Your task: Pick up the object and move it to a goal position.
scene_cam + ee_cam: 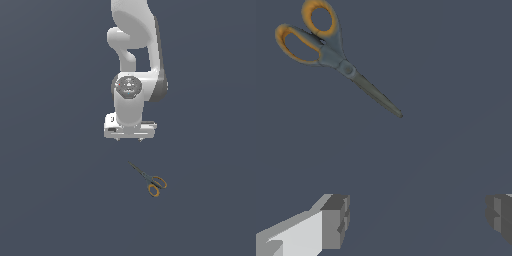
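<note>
Scissors lie diagonal — blade tips toward gripper, orange loops away; its jaws gape, released.

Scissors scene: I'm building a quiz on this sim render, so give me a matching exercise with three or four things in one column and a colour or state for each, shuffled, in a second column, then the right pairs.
Column one:
1. scissors' loop handles
2. scissors' blades
3. pincer
4. arm

Column two:
A. open, holding nothing
B. white
C. orange
D. dark grey, thin, closed together

Right pairs: 1-C, 2-D, 3-A, 4-B.

The scissors lie flat on the dark floor, apart from the pincer.
</note>
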Available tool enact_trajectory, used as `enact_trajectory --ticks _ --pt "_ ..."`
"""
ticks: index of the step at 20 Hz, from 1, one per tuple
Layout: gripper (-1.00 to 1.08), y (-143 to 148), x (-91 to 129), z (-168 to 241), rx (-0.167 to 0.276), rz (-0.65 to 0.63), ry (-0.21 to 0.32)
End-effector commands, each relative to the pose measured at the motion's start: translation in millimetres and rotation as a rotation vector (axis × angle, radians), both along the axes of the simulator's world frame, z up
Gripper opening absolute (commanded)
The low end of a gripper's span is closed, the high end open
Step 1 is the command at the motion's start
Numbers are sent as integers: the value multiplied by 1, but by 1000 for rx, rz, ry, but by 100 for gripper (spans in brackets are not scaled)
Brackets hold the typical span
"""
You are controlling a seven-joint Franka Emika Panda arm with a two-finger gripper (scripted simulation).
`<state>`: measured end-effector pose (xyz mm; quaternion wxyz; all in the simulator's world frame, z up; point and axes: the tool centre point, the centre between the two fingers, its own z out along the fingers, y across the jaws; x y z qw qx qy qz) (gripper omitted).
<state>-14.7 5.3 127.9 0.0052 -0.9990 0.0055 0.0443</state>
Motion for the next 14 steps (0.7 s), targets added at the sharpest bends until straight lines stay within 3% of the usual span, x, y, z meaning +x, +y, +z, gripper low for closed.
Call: enact_trajectory --ticks 1,14 --pt "100 0 1 0 0 3 0" --pt "100 22 38 -18 1 193 -24"
